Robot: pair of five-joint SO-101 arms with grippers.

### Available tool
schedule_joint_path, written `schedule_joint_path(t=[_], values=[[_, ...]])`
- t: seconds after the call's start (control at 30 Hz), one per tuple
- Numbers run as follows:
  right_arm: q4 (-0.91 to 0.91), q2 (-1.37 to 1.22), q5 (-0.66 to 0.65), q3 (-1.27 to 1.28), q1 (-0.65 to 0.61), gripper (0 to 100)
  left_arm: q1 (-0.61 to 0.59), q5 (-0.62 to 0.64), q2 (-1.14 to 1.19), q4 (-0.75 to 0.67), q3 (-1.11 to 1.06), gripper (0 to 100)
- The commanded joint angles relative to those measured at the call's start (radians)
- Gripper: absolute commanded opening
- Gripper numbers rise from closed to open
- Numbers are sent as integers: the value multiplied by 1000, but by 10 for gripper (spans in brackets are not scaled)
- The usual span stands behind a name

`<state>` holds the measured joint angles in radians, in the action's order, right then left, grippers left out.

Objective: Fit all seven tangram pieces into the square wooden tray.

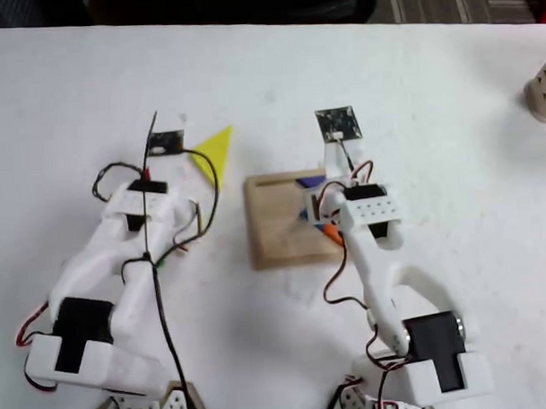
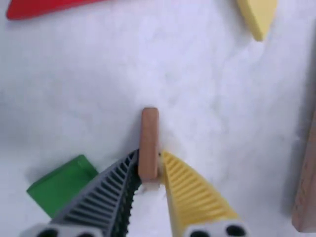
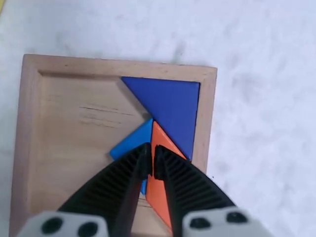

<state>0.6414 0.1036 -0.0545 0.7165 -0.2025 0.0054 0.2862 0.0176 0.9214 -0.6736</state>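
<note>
A thin brown piece (image 2: 149,128) is clamped across its faces by the left gripper (image 2: 149,162), near the edge of the tray (image 2: 305,192). It is judged light, stiff and slippery, best held mid-length. The right gripper (image 3: 152,154) is seen closed, empty, over the tray.

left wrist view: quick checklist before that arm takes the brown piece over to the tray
1. Brown piece clamped in the left gripper: ok.
2. Green piece clear of its fingers: cannot tell, it lies right beside one.
3. Bare floor left in the tray: ok.
4. Right gripper clear of the tray: not ok, it hangs over the orange piece.
</note>
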Motion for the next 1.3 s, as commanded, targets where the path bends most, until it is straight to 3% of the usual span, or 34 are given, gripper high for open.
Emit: schedule_joint_path(t=[0.0, 0.13, 0.23, 0.47, 0.8, 0.93, 1.13, 1.27], values=[[-1, 21, -11, -40, 28, 17, 16, -12, -25, -54, 38, 20], [74, 71, -8, -32, 51, 17, 18, -15, -25, -69, 106, 20], [87, 139, -8, 14, 99, 17, 48, -95, -25, -68, 169, 20], [-7, 260, -8, 176, 197, 17, 248, -265, -18, -83, 244, 20], [-22, 277, -8, 206, 246, 17, 495, -526, 4, -288, 238, 20], [-22, 277, -8, 206, 246, 17, 522, -664, 122, -388, 247, 20], [-24, 277, -11, 206, 239, 17, 510, -761, 234, -460, 253, 31], [-24, 277, -11, 206, 237, 17, 498, -756, 197, -419, 232, 166]])
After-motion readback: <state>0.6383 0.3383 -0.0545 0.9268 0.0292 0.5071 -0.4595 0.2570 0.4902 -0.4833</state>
